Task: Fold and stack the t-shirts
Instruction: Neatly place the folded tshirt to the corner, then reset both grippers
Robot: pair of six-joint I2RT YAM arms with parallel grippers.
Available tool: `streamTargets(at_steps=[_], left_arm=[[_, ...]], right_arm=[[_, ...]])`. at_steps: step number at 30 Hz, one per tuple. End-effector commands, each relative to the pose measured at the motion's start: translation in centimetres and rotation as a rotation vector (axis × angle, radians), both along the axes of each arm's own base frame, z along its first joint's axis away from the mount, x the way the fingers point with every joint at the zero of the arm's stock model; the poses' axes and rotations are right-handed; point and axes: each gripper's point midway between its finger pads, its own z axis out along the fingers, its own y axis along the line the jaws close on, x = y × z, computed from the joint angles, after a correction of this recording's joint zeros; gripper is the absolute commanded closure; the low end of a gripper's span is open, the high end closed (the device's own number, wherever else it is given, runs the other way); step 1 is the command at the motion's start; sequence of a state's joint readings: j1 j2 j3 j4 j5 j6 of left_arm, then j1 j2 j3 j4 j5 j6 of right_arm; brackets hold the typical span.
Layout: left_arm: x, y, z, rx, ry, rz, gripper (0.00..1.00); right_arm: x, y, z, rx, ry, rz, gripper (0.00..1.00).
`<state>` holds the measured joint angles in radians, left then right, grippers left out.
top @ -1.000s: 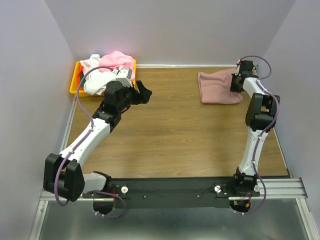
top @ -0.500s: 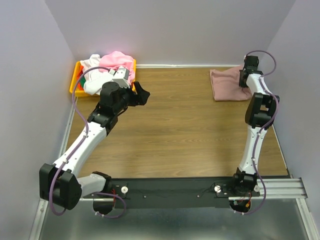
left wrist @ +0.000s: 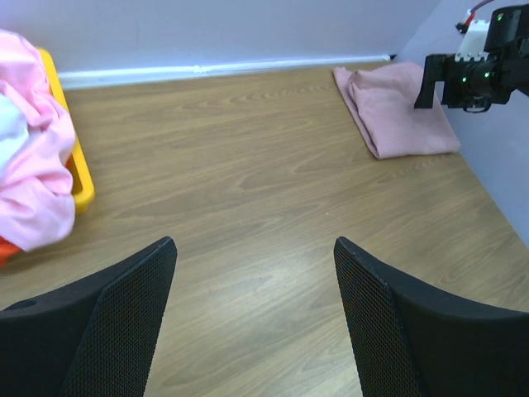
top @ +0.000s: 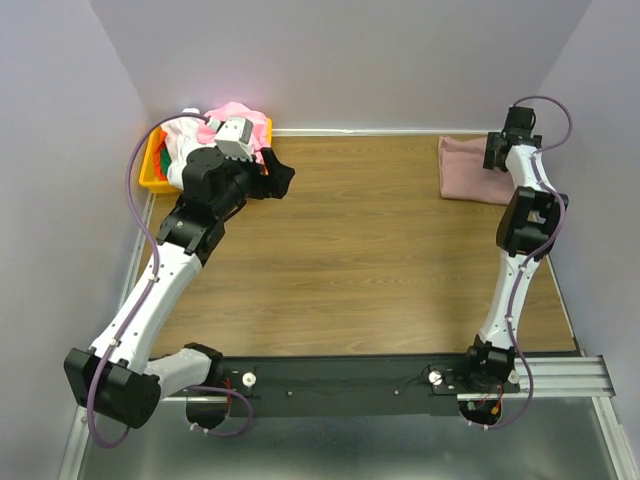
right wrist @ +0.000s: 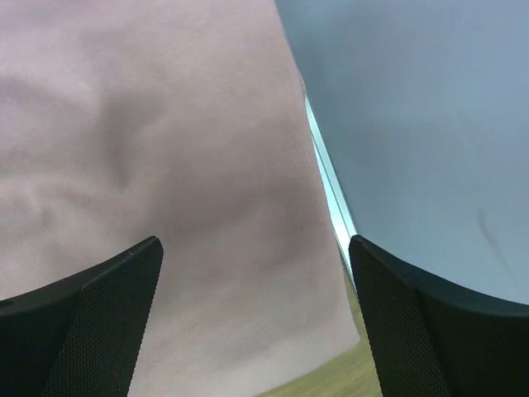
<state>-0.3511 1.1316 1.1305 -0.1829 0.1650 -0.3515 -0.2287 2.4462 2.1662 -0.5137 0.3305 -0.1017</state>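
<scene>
Both pairs of jaws gape; right pair just released the mauve t-shirt (top: 465,170), now farther right.

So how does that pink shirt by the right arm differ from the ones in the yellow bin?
The mauve shirt lies folded flat on the table; the bin shirts sit crumpled in a heap in the yellow bin. The mauve shirt is one dusty shade; the bin shirts mix bright pink and white. Both are soft cloth.
</scene>
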Motion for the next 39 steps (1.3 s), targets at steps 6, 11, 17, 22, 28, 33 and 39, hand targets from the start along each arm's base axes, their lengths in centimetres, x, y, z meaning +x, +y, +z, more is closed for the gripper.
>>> streamTargets(at_steps=[6,11,17,22,28,33,39], left_arm=[[0.5,0.9,2.4,0.048,-0.092,0.035,0.15],[0.4,1.9,1.7,0.044,-0.116,0.088,0.15],[0.3,2.9,1.3,0.034,-0.119,0.146,0.15],[-0.3,2.9,1.2,0.017,-0.142,0.137,0.15],[-0.8,2.7,1.1,0.005,-0.152,0.119,0.16],[-0.8,2.7,1.0,0.006,-0.154,0.116,0.16],[-0.6,3.1,0.8,0.030,-0.163,0.135,0.16]], right_arm=[[-1.2,0.6,5.2,0.043,-0.122,-0.064,0.00],[-3.5,2.8,8.0,0.141,-0.229,-0.068,0.00],[-7.2,9.3,9.7,0.377,-0.301,0.042,0.00],[-11.7,16.2,10.0,0.521,-0.308,0.175,0.00],[-18.9,20.0,9.6,0.607,-0.301,0.246,0.00],[-22.3,21.0,10.8,0.622,-0.361,0.286,0.00],[-23.3,20.3,9.3,0.592,-0.343,0.242,0.00]])
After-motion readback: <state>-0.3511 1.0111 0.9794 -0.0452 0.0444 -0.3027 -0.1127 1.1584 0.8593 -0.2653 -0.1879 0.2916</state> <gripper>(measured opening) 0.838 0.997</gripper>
